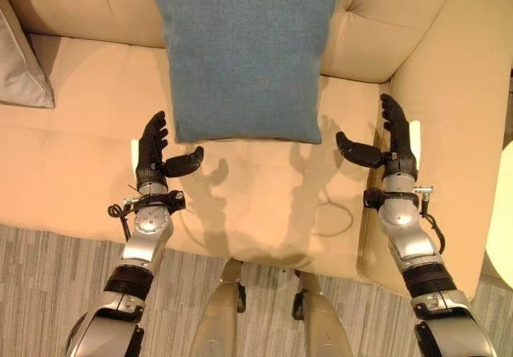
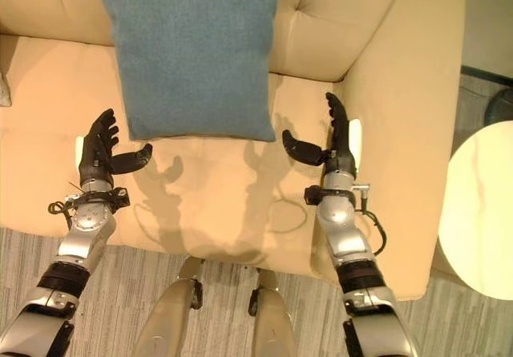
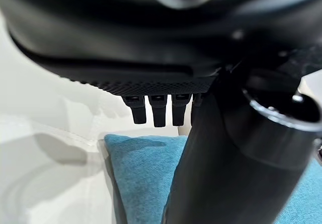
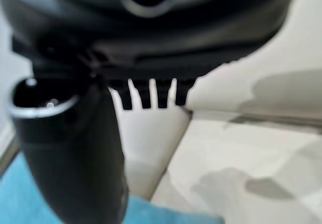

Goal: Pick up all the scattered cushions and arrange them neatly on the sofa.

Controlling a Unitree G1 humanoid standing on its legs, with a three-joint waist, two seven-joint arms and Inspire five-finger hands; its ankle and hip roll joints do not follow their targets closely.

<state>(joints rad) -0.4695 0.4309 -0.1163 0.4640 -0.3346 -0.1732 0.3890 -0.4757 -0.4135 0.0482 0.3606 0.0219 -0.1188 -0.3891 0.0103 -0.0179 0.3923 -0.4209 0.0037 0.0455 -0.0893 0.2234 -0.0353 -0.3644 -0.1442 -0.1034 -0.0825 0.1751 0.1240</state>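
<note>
A blue cushion (image 1: pixel 244 52) leans against the backrest of the cream sofa (image 1: pixel 264 196), its lower edge resting on the seat. My left hand (image 1: pixel 152 152) hovers open over the seat just left of the cushion's lower corner, thumb pointing toward it. My right hand (image 1: pixel 393 144) is open on the other side, near the sofa's right armrest, thumb turned inward. Neither hand touches the cushion. The blue cushion (image 3: pixel 146 178) lies past the fingers in the left wrist view, and a corner of it (image 4: pixel 166 211) shows in the right wrist view. A grey cushion (image 1: pixel 20 60) sits at the sofa's left end.
The sofa's right armrest (image 1: pixel 457 132) stands close beside my right hand. A round pale table (image 2: pixel 481 212) is to the right of the sofa. Striped grey carpet (image 1: pixel 48 285) runs along the sofa's front edge.
</note>
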